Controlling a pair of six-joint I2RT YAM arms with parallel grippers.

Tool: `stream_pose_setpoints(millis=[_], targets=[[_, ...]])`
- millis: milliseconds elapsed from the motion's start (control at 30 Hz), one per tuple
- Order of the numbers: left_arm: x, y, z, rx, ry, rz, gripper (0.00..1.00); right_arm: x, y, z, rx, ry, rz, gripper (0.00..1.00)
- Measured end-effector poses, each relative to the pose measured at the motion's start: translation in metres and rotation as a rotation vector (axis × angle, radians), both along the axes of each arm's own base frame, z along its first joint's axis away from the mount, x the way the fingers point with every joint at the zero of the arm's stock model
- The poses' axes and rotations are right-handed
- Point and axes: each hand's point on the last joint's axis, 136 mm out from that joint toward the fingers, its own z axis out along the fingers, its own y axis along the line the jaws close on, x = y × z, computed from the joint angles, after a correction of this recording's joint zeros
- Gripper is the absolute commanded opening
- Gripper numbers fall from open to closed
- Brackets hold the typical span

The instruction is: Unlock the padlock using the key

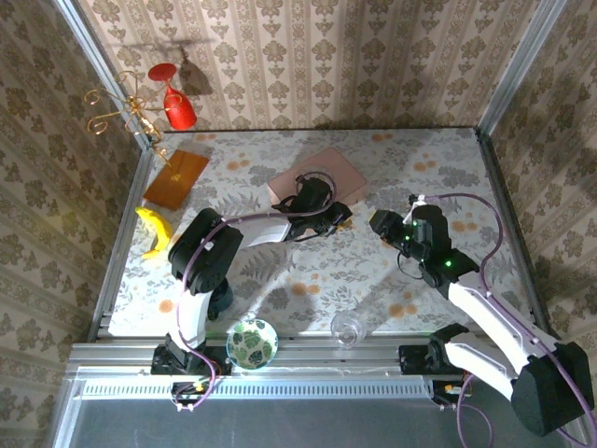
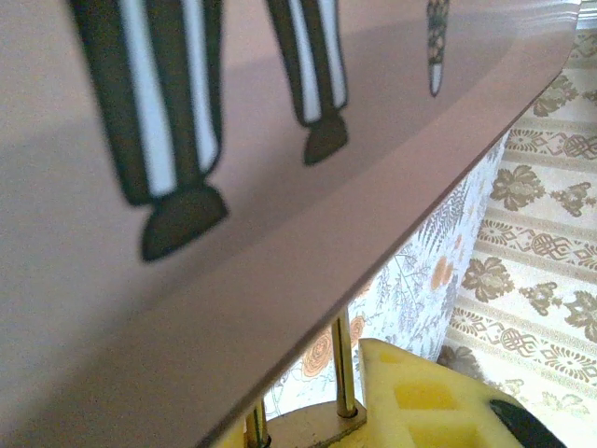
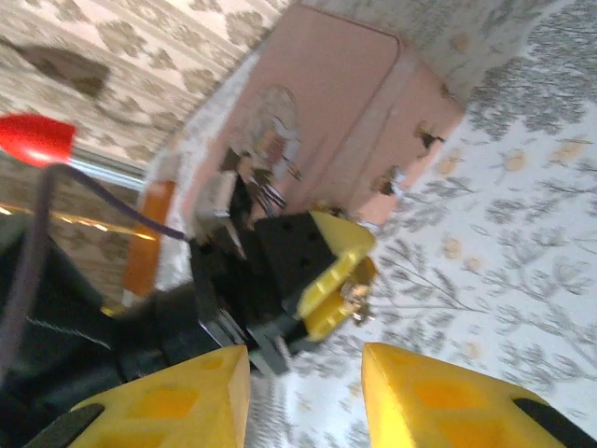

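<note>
Padlock [image 2: 342, 360]: tiny, prob light, stiff, slick metal; L pincer [image 3: 347, 282] pinches its body at pink box's [image 1: 322, 173] 5 o'clock. R pincer [image 3: 303, 392] apart, empty.

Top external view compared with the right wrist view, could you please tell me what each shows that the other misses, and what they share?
The top external view adds the banana, the patterned bowl and the clear glass near the arm bases. The right wrist view adds the small padlock pinched in the left gripper and the picture on the lid. Both show the pink box and the left gripper.
</note>
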Motion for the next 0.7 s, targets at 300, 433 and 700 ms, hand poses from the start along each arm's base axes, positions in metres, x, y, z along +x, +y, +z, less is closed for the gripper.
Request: stream_pose_setpoints(millis=[300,433,700], targets=[[-0.006,-0.001,-0.001,0.015,0.005,-0.048,0.17,-0.01,-0.002,-0.036,-0.24,0.067,0.096,0.36],[-0.006,-0.001,-0.002,0.011,0.001,-0.049,0.29,-0.009,-0.001,-0.044,-0.249,0.089,0.1,0.35],[-0.012,-0.009,0.001,-0.019,-0.01,-0.093,0.34,-0.008,0.0,-0.045,-0.251,0.092,0.101,0.35]])
